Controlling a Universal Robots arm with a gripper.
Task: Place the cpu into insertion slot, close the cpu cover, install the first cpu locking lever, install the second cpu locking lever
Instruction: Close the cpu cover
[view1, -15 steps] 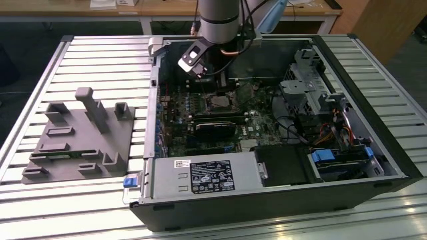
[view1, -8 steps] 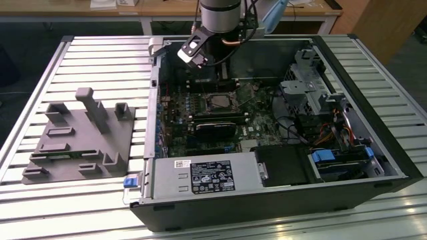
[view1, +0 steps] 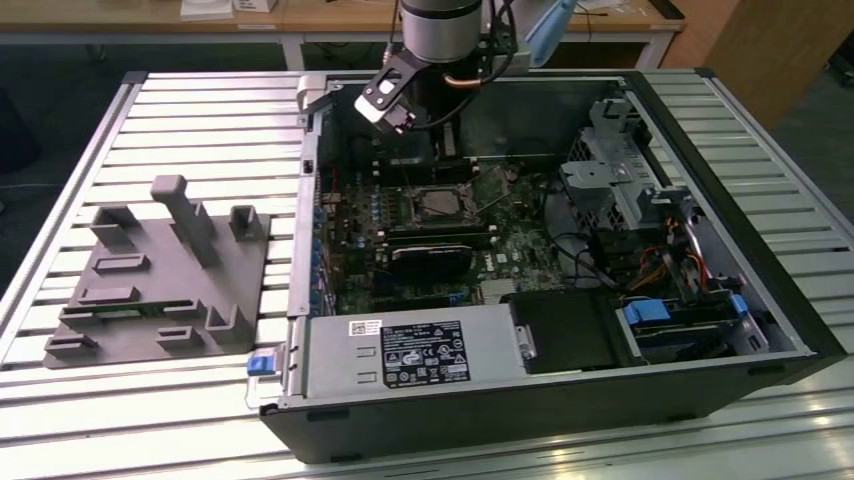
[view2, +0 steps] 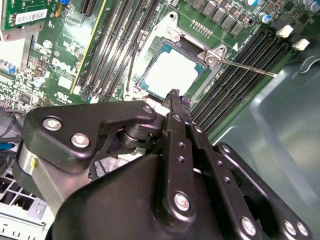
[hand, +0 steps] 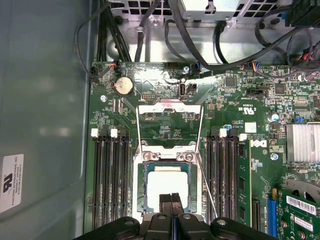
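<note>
While my gripper (hand: 171, 197) hangs clenched, empty, over the cpu (hand: 167, 181) | cover (hand: 170, 105) open | risk: tips nudge cpu askew in slot (hand: 146, 190)

The whole computer case (view1: 534, 420) is taken from high up, well back, in the exterior view. The cpu (hand: 167, 182) is looked down on closely past the gripper (hand: 171, 197) in both wrist views; the second seems nearer, slanted.
</note>
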